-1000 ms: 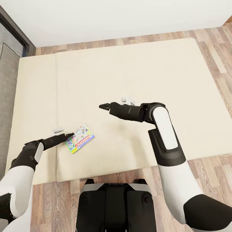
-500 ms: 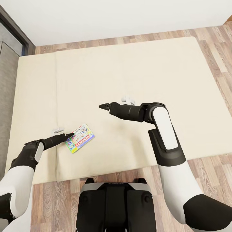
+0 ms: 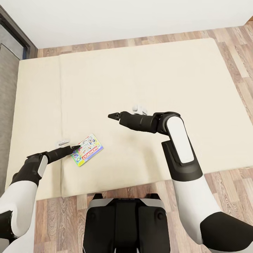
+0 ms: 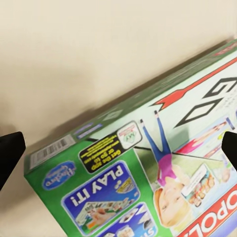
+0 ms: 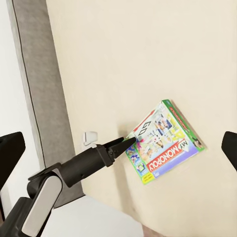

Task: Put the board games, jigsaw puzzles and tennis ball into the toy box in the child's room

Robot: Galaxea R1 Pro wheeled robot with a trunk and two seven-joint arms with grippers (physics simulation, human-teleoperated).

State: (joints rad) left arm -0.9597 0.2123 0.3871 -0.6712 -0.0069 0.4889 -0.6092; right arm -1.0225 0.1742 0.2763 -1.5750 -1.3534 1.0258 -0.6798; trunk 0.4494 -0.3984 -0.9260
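A board game [image 3: 87, 150] with a green edge, cartoon pictures and a red band lies flat on the beige bed [image 3: 140, 70], near its front edge. My left gripper [image 3: 75, 147] is at the game's left corner and stands open; in the left wrist view its dark fingertips [image 4: 10, 150] spread wide on either side of the box [image 4: 148, 177]. My right gripper [image 3: 111, 115] hovers open over the middle of the mattress, apart from the game. In the right wrist view the game [image 5: 165, 140] and the left gripper [image 5: 126, 143] lie ahead of it.
A small white part of my arms shows just left of my left gripper, and another [image 3: 139, 108] sits behind my right forearm. The grey headboard [image 3: 7, 77] runs along the left. Wooden floor [image 3: 239, 45] surrounds the bed.
The whole picture has shifted slightly, so the camera moved. Both arms and the board game keep their places.
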